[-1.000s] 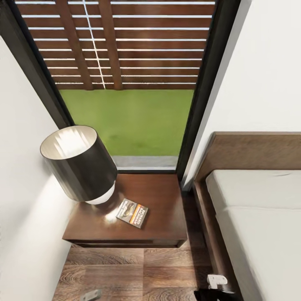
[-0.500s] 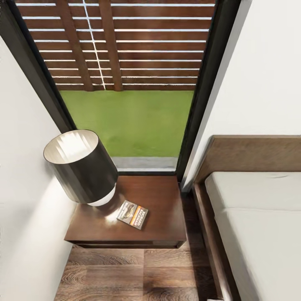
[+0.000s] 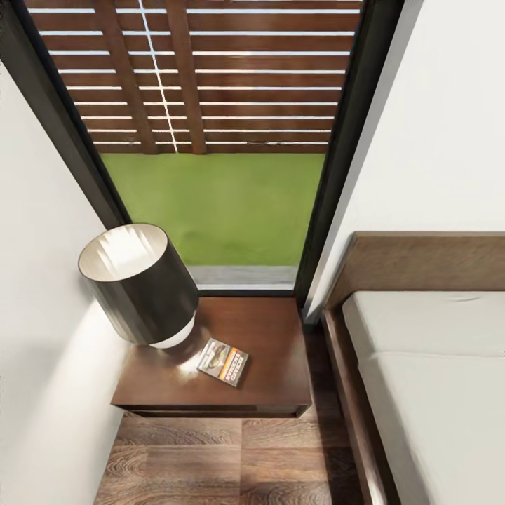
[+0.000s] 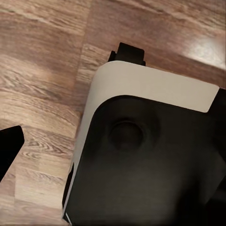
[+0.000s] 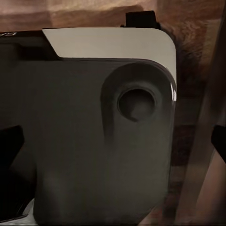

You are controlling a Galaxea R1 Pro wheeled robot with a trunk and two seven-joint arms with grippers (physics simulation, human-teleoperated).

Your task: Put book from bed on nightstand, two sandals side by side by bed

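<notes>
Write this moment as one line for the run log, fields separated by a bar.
book: flat on nightstand, beside lamp | bed: mattress bare where visible | sandals: not placed in this scene | stage: book step done

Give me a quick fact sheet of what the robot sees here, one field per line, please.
Place: bedroom corner with wood plank floor and a tall dark-framed window
Book: book lies flat on the nightstand, near its front edge
Lamp: lamp with dark shade stands on the nightstand, left of the book
Bed: bed with light grey mattress, right of the nightstand, nothing on the part in view
Outside: green lawn and brown slatted fence
Wrist views: robot's own dark and white body over the floor
</notes>
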